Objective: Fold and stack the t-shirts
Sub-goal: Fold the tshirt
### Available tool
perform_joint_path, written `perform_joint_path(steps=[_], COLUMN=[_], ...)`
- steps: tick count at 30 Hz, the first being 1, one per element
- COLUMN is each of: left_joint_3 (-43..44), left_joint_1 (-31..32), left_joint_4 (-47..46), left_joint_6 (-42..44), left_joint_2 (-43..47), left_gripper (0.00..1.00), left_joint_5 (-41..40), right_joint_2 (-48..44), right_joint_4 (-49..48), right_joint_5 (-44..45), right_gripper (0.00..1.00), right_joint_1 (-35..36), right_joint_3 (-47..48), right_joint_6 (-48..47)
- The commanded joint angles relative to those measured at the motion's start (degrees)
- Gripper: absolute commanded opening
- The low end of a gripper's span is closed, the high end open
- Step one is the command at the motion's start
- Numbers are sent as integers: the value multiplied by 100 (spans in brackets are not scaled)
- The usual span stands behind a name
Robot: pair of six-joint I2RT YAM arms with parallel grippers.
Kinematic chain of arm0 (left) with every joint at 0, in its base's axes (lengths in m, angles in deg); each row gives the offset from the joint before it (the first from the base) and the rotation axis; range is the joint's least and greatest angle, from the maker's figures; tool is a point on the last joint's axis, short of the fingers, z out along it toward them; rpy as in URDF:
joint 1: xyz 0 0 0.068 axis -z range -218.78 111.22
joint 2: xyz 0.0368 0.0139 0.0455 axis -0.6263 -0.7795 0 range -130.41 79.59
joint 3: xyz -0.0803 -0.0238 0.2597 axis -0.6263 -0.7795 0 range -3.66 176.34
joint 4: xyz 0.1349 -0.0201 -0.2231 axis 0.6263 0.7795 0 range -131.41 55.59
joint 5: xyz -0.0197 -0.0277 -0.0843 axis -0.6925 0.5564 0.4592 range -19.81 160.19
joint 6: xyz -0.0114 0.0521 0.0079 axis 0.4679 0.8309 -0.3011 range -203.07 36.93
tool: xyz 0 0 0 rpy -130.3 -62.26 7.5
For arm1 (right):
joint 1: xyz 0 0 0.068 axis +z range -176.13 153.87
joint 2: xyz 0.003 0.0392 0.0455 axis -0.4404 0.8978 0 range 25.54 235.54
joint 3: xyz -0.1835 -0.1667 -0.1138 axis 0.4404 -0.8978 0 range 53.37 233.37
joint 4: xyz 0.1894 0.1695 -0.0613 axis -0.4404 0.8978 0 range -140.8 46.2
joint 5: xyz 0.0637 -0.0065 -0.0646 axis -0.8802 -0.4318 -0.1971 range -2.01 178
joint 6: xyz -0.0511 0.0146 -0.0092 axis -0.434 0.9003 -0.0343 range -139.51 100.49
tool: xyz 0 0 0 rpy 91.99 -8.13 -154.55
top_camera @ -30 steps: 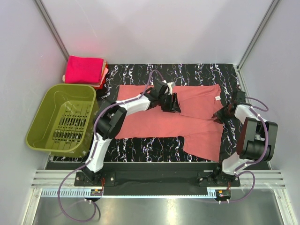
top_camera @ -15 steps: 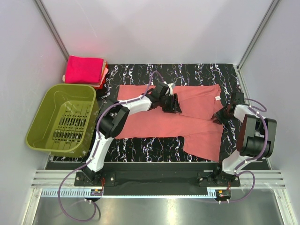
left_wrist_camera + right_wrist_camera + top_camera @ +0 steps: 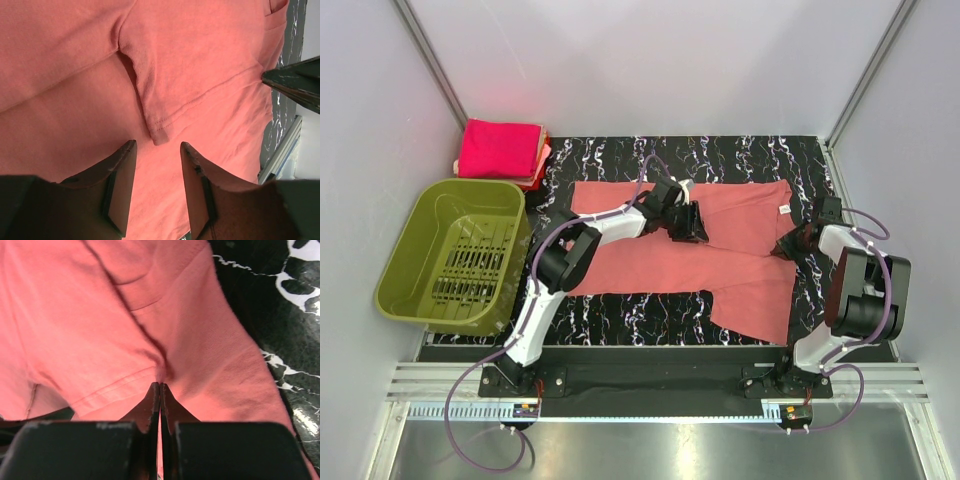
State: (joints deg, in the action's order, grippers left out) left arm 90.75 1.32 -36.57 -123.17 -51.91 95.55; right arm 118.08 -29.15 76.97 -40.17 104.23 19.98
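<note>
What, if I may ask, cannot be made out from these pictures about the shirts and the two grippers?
- Top view: how many folded shirts the pink stack holds; the top one covers the rest.
- Top view: the middle of the salmon t-shirt, hidden under the left gripper and its arm.
- Right wrist view: whether the right gripper pinches cloth; its shut fingers hide the contact.
- Top view: the shirt's white tag, too small to read.

- salmon-coral t-shirt (image 3: 650,265): lies flat across the black marbled mat (image 3: 740,150), long side left to right, top layer folded over, right part hanging toward the near edge.
- magenta-pink folded t-shirts (image 3: 500,148): flat rectangular stack, far-left corner, well apart.
</note>
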Motion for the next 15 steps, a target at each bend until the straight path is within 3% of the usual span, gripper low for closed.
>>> perform_joint_path(steps=[1, 8, 15], left_joint_3=[306, 324, 394], left_joint_1=[33, 51, 51], left_joint_4=[-396, -467, -792], left_joint_6=[-156, -349, -569], left_joint_2=[-130, -253, -358], left_gripper=[44, 40, 25], left_joint_5=[127, 127, 258], right_joint_2=[-385, -543, -728], right_joint_4=[-196, -231, -284], right_joint_5=[-145, -269, -251], right_gripper=[0, 0, 0], right_joint_1=[51, 68, 68], right_joint_3=[-49, -216, -330], right_joint_6=[15, 42, 120])
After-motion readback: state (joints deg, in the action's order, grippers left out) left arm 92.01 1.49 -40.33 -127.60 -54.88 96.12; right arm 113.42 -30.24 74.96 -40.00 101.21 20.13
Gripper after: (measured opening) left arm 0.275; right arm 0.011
